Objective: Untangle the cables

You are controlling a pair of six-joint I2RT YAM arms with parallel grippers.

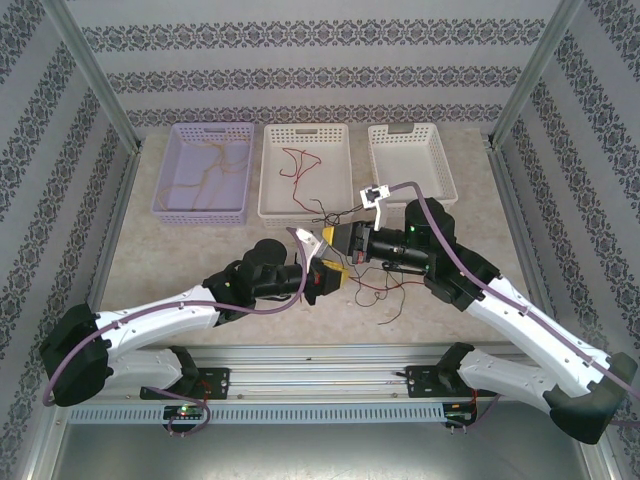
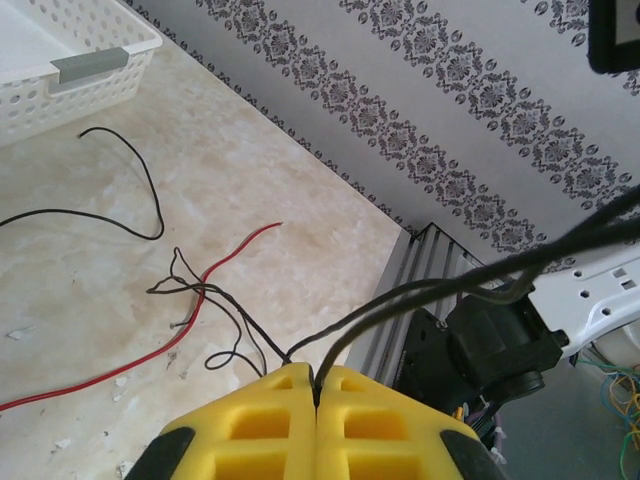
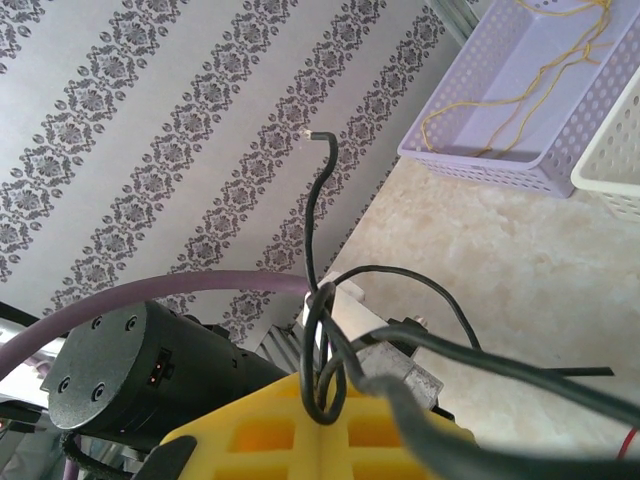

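Note:
My left gripper (image 2: pixel 316 378) is shut on two black cables (image 2: pixel 420 292), which rise taut to the upper right. My right gripper (image 3: pixel 320 395) is shut on a loop of black cable (image 3: pixel 322 345); one free end (image 3: pixel 316 220) sticks upward. From above, the left gripper (image 1: pixel 338 273) and right gripper (image 1: pixel 330 240) sit close together at mid-table. A loose tangle of red cable (image 2: pixel 150 350) and black cable (image 2: pixel 215 305) lies on the table beneath them, red and black strands (image 1: pixel 385 287) trailing right.
Three baskets line the far edge: a purple basket (image 1: pixel 203 212) with yellow-tan cables (image 1: pixel 212 165), a middle white basket (image 1: pixel 304 208) with red cables (image 1: pixel 297 163), and a right white basket (image 1: pixel 412 158). A metal rail (image 2: pixel 400 310) runs along the table's edge.

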